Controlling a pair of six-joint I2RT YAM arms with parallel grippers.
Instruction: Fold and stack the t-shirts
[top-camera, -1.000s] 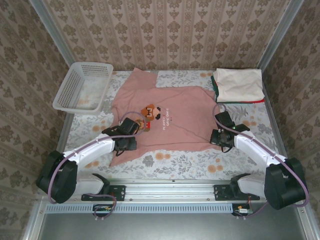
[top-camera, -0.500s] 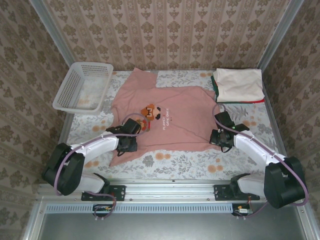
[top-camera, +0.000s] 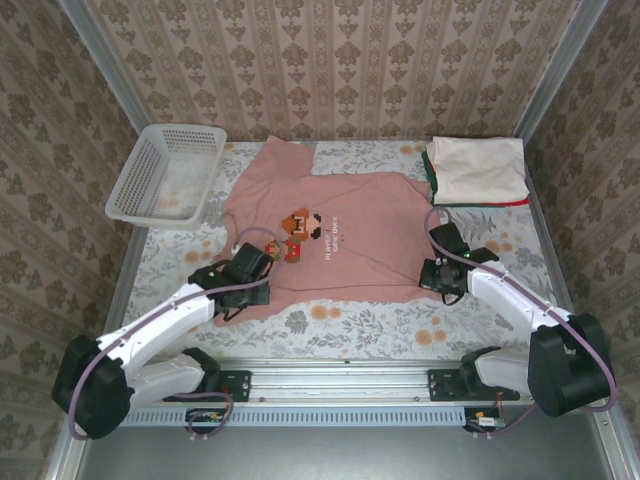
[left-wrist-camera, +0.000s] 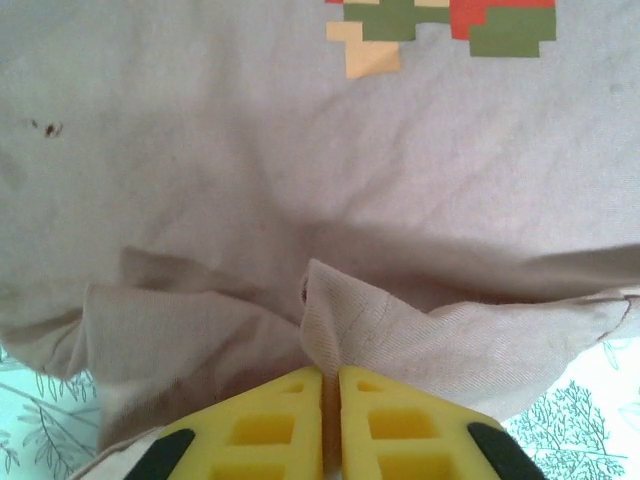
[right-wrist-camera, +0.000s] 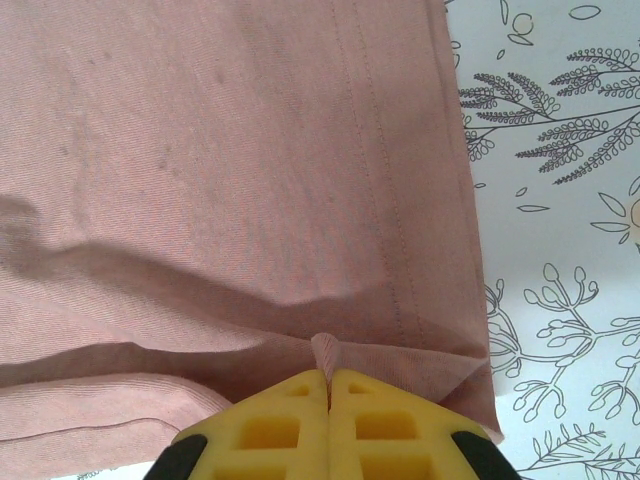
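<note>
A dusty-pink t-shirt (top-camera: 340, 235) with a pixel-character print lies spread on the floral table. My left gripper (top-camera: 243, 283) sits at its near left edge, shut on a pinched fold of the pink fabric (left-wrist-camera: 335, 330) between its yellow fingers (left-wrist-camera: 270, 425). At the shirt's near right corner my right gripper (top-camera: 441, 280) is shut on a small pleat of the hem (right-wrist-camera: 326, 352). Folded t-shirts (top-camera: 478, 170), a cream one on top with green and red edges below, are stacked at the back right.
A white lattice basket (top-camera: 166, 175) stands at the back left, flat on the table. Metal frame rails run along the table's sides and near edge (top-camera: 330, 368). Floral tablecloth shows in front of the shirt (top-camera: 350, 325).
The left gripper has closed on the shirt's edge and drawn back slightly towards the near left, bunching the fabric. The right arm has not moved.
</note>
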